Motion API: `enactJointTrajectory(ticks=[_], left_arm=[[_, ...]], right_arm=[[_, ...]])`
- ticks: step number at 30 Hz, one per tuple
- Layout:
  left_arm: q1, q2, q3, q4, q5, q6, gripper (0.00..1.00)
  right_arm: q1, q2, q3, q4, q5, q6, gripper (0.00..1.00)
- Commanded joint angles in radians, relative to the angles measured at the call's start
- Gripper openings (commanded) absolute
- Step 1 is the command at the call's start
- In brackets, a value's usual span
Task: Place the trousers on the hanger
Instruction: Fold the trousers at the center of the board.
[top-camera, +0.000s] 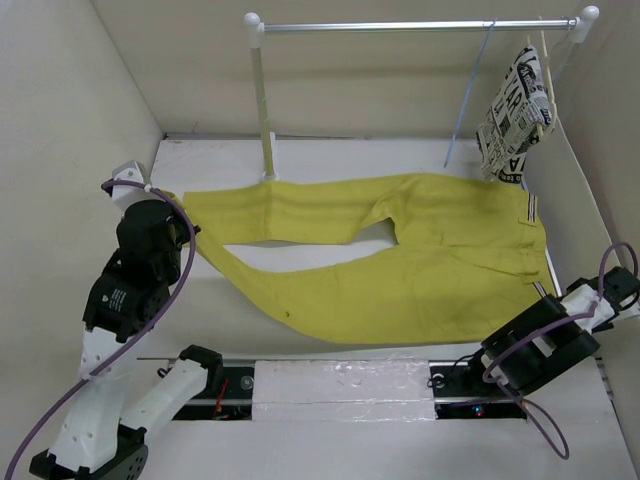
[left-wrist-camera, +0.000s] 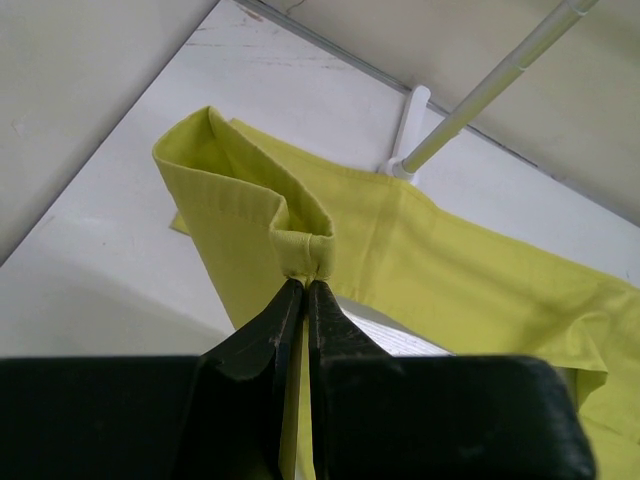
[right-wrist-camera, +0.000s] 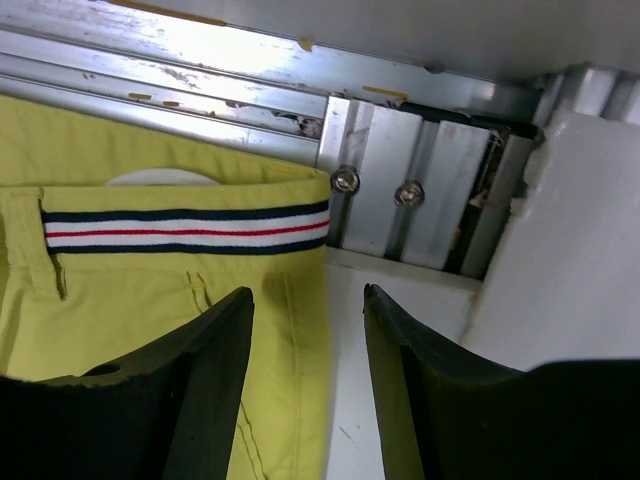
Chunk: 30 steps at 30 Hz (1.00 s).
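Note:
The yellow trousers (top-camera: 400, 270) lie spread flat on the white table, legs toward the left and waist at the right. My left gripper (left-wrist-camera: 305, 283) is shut on the hem of a leg end (left-wrist-camera: 300, 248), which is bunched and folded up from the table. In the top view it (top-camera: 190, 238) sits at the trousers' left tip. My right gripper (right-wrist-camera: 308, 297) is open and low over the waist corner. One finger is above the fabric and the other above bare table, just below the striped trim (right-wrist-camera: 185, 228). The thin light-blue hanger (top-camera: 470, 95) hangs from the rail at the back.
A clothes rack (top-camera: 262, 100) stands at the back on a white pole, its base (left-wrist-camera: 405, 150) next to the trouser leg. A wooden hanger with newspaper-print cloth (top-camera: 520, 110) hangs at the rail's right end. Aluminium framing (right-wrist-camera: 400, 170) runs along the table edge by my right gripper.

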<state>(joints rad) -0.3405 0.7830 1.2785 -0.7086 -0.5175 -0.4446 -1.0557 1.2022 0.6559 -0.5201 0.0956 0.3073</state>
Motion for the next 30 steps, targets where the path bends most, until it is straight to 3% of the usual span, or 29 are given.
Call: enactJointTrajectory(ticks=[1,5,12,14,15,18,26,30], left_arm=[[-0.005,-0.010,-0.030,0.049,-0.018,0.014,0.00],[-0.005,-0.010,-0.050,0.047,-0.045,0.017,0.00],[-0.005,-0.019,-0.024,0.031,-0.134,0.018,0.00],[-0.005,-0.021,-0.024,0.034,-0.154,0.024,0.00],[-0.005,-0.022,-0.024,0.034,-0.154,0.024,0.00],[-0.005,-0.018,-0.030,0.024,-0.145,0.012,0.00],[-0.005,-0.010,-0.076,0.053,-0.168,-0.002,0.00],[-0.005,0.059,-0.094,0.095,-0.188,-0.037,0.00]], right_arm=[[-0.013,0.029,-0.018,0.117,-0.060,-0.028,0.54],[-0.013,0.074,-0.048,0.146,-0.046,-0.051,0.54],[-0.013,0.091,-0.047,0.169,-0.072,-0.063,0.44],[-0.013,0.085,-0.044,0.154,-0.071,-0.063,0.28],[-0.013,0.077,-0.039,0.134,-0.062,-0.063,0.16],[-0.013,0.024,-0.019,0.080,-0.034,-0.057,0.00],[0.111,-0.049,0.177,-0.087,0.075,-0.060,0.00],[0.217,0.008,0.283,-0.129,0.090,-0.028,0.00]])
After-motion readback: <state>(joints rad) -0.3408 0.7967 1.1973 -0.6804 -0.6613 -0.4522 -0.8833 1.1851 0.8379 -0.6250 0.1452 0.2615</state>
